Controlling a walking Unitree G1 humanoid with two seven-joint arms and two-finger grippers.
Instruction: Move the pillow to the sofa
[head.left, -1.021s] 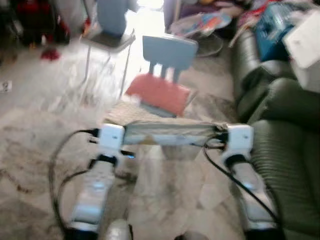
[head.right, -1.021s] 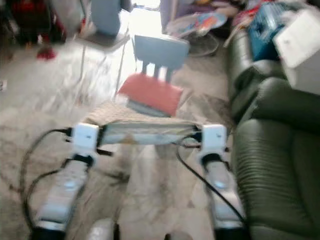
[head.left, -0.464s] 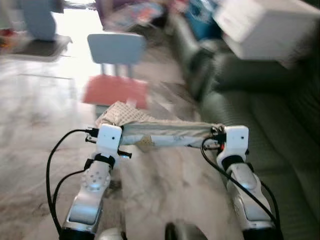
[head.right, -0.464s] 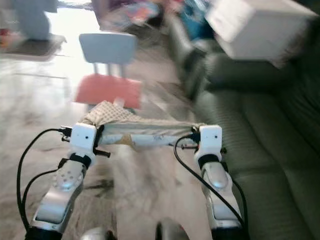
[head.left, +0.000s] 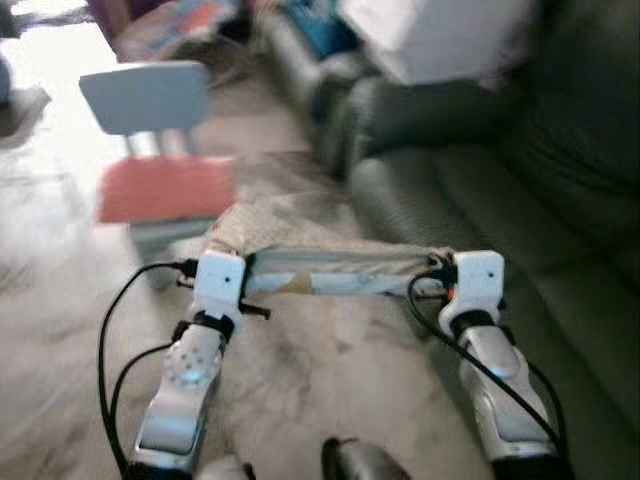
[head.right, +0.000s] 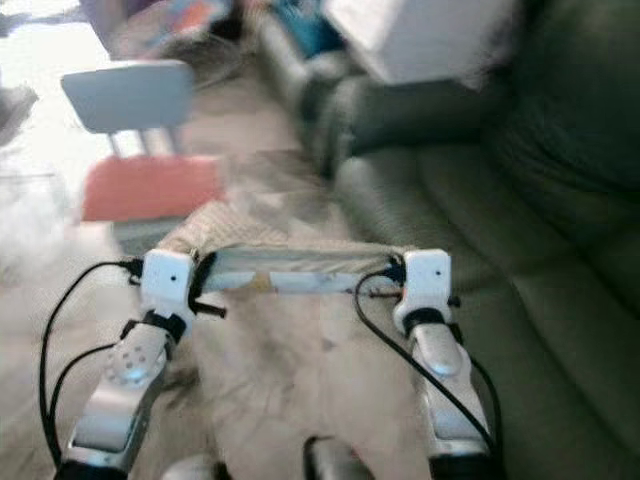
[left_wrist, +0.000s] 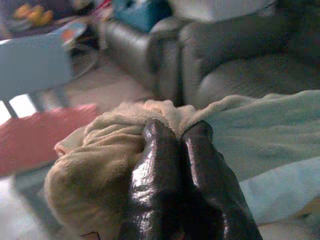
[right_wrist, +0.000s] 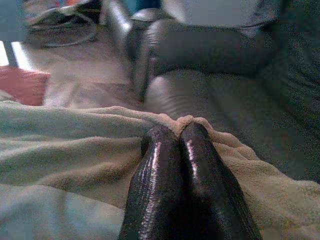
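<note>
- Pillow (head.left: 330, 262) slung between both grippers, off the floor, sagging a little mid-span.
- Left gripper (left_wrist: 176, 136) pinched tight on one bunched corner of fabric; right gripper (right_wrist: 176, 131) pinched on the opposite corner.
- Soft, light, floppy by the look; fleecy cover, not slippery, not fragile.
- Corner holds suit it; thin folds could slip out if tugged apart.
- Sofa (head.left: 560, 250) just right of right gripper, seat ahead of it.
- Chair (head.left: 150, 130) ahead of left gripper, well apart.

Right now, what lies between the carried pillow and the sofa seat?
Nothing: in the left eye view, only a strip of bare floor separates the pillow from the dark sofa seat ahead and to the right.
</note>
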